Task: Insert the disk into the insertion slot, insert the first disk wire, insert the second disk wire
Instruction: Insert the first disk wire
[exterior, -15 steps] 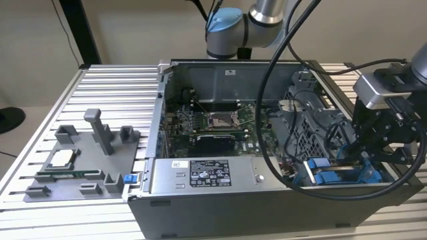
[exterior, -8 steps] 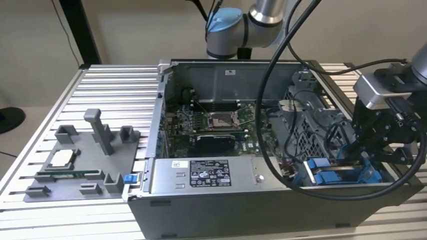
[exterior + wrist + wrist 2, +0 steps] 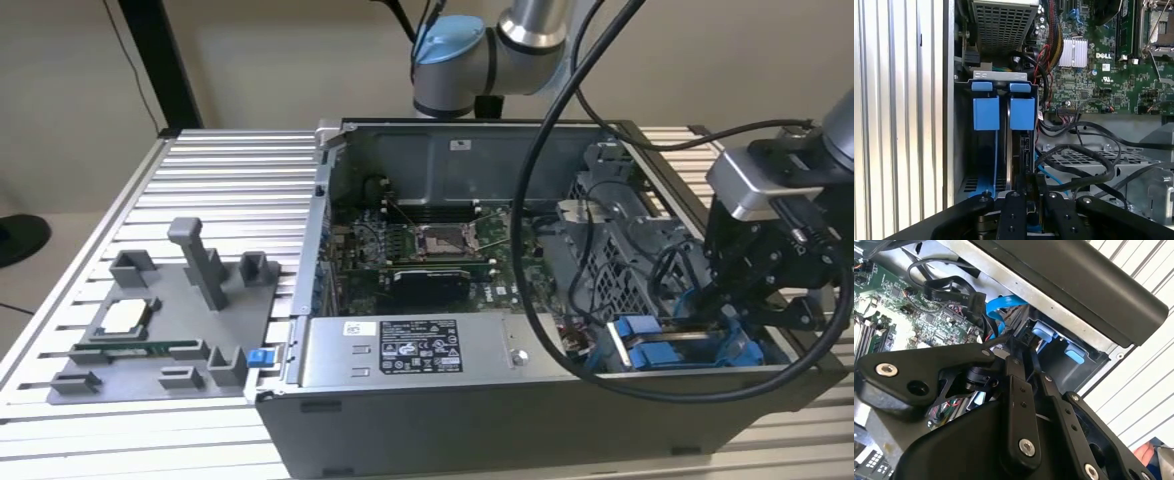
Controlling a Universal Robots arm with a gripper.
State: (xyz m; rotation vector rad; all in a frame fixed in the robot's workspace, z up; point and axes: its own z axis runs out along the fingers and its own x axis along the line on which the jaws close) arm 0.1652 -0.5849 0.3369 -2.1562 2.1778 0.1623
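Note:
The disk sits on edge in the insertion slot of the drive cage (image 3: 1000, 75); its blue frame tab (image 3: 1022, 113) and dark rear edge (image 3: 1023, 146) face the camera in the first wrist view. My gripper (image 3: 1033, 197) hangs right behind that edge, its two black fingers (image 3: 1015, 385) close together. A blue disk wire (image 3: 1055, 178) runs off from the fingertips and shows again as the blue wire (image 3: 996, 315) in the second wrist view. In the exterior view the gripper (image 3: 750, 312) is low over the blue frames (image 3: 643, 342) at the case's right.
A second blue tab (image 3: 986, 113) fronts the neighbouring bay. Black cable bundles (image 3: 1089, 160) loop over a perforated metal plate beside the gripper. The grey power-supply box (image 3: 414, 350) and motherboard (image 3: 427, 250) fill the case. A grey fixture tray (image 3: 160, 330) lies at the exterior view's left.

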